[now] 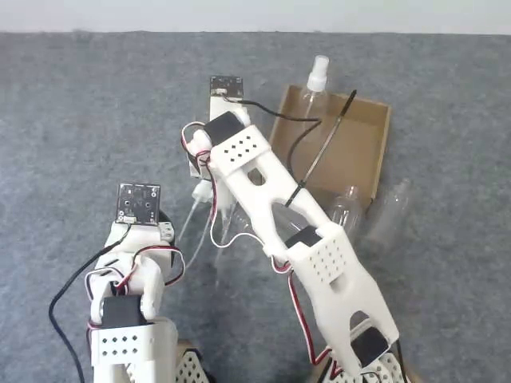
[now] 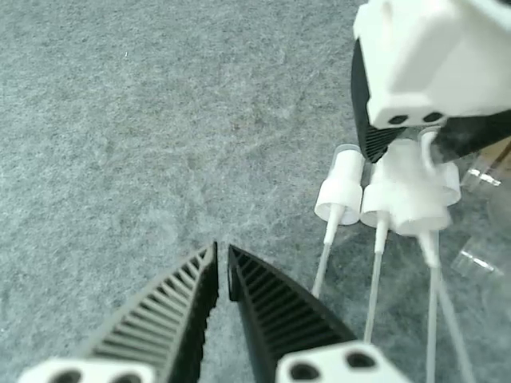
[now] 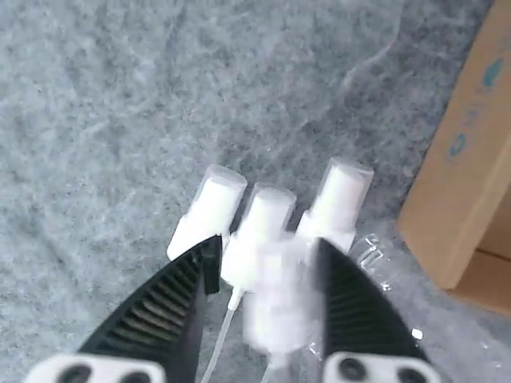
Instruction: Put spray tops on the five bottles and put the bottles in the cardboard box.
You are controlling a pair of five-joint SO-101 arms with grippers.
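**Spray tops (image 3: 267, 219) straddled by the right gripper (image 3: 266, 247), its jaws opening**

Four tops are bunched on the mat (image 1: 80, 120), near the box (image 1: 355, 152); one top (image 3: 275, 307) lies between the right gripper's jaws, three just past their tips. The pick-up is judged best made on that top's body, not its tube; the jaws should be centred first, since the crowded neighbours could be dragged along. The right fingers (image 3: 164, 315) are partly open, one on each side of the top; contact cannot be told, and nothing is seen clamped. The left gripper (image 2: 223, 251) hangs over bare mat near the tops; its fingers (image 2: 172, 311) are all but closed, with nothing held. Two uncapped bottles (image 1: 391, 214) lie just beside the box; a capped bottle (image 1: 317, 84) is at its far corner; whether inside cannot be told.
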